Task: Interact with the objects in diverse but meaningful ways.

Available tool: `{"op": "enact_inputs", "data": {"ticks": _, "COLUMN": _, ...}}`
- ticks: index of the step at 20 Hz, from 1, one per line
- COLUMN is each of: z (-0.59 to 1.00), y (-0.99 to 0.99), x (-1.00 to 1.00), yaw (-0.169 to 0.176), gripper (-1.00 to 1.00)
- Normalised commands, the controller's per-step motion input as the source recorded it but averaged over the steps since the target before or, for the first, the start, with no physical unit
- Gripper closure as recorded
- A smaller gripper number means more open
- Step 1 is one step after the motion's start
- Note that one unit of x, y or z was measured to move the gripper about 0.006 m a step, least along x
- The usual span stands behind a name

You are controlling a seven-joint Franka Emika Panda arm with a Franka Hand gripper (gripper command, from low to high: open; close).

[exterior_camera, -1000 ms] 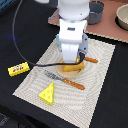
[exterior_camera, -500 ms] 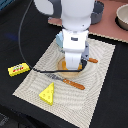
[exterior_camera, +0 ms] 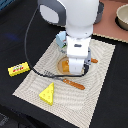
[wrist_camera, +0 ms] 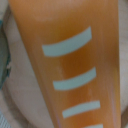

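The arm has lowered at frame centre; orange-brown bread loaf (wrist_camera: 70, 65) shows pale slash marks; the pincer's state is hidden.

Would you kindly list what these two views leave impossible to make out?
- Claw: exterior view, hidden behind the arm's white wrist housing; open or shut unknown.
- Bread loaf: wrist view, fills the blurred picture, ends cut off.
- Milk carton: exterior view, mostly behind the arm.
- Yellow box: print too small.
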Motion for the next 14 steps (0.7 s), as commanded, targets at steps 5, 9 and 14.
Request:
{"op": "enact_inputs", "data": {"ticks": 5, "z": 0.01, "y": -0.07, "x": 0.40, "yaw": 0.029, "gripper": 1.00}}
{"op": "enact_inputs", "data": {"ticks": 9, "z": 0.03, "y": -0.07, "x": 0.45, "yaw": 0.024, "gripper": 1.00}}
{"op": "enact_inputs", "data": {"ticks": 14, "z": 0.46, "y": -0.01, "x": 0.39, "yaw": 0.010, "gripper": 1.00}}
